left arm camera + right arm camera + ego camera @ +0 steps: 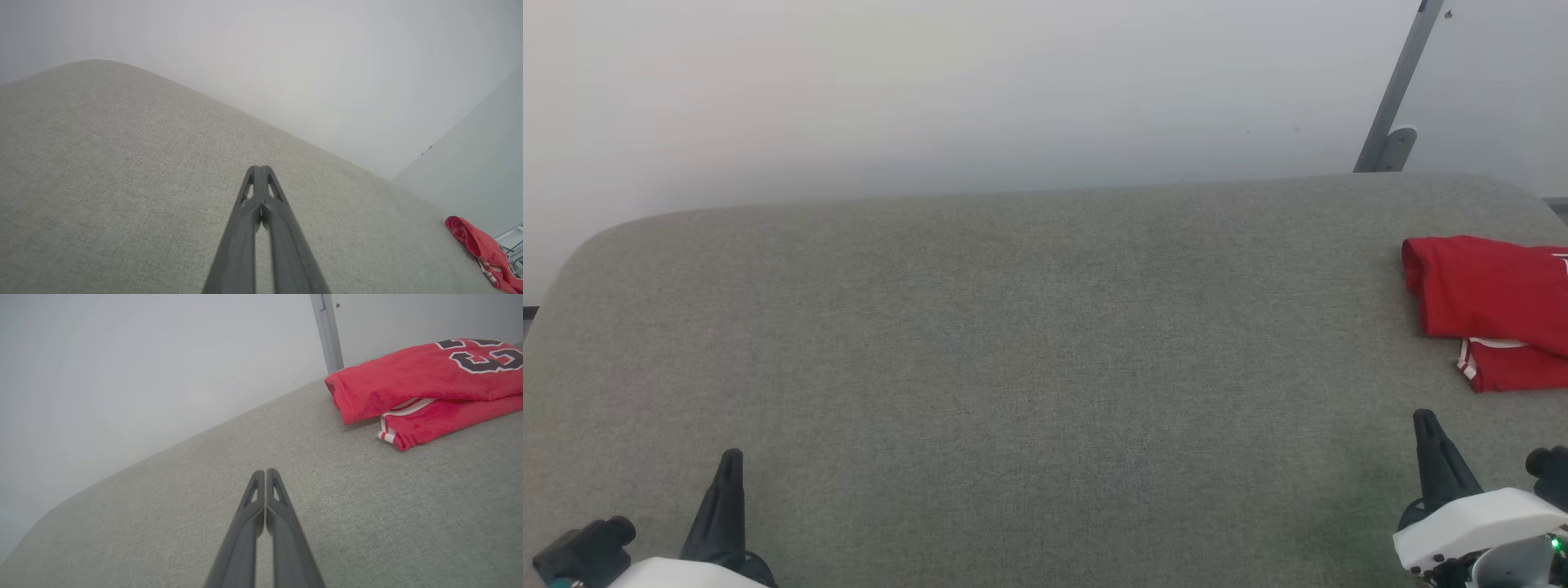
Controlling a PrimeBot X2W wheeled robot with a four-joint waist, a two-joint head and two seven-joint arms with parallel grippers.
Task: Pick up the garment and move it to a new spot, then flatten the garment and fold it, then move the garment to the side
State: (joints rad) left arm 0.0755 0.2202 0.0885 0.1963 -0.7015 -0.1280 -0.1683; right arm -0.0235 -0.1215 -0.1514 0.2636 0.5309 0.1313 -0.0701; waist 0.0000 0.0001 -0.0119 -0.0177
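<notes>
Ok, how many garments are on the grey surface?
1: the garment lies folded at the right of the surface, cut off by the head view's edge; more could lie beyond.

Left gripper (pixel 731 461), right gripper (pixel 1424 420): my fingers (pixel 241 245) long, dark grey, tapering, with triangular cut-outs near the tips. White wrist shells (pixel 1478 514). Black knob (pixel 588 545) beside each. Small green light (pixel 1555 543) on my right wrist.

- A desk (pixel 1013 367) topped with grey woven fabric, its far corners rounded.
- A plain pale wall (pixel 931 90) running behind the desk's far edge.
- A slanted grey metal bar (pixel 1401 77) rising behind the far right corner, with a small grey bracket (pixel 1396 147) at its foot.
</notes>
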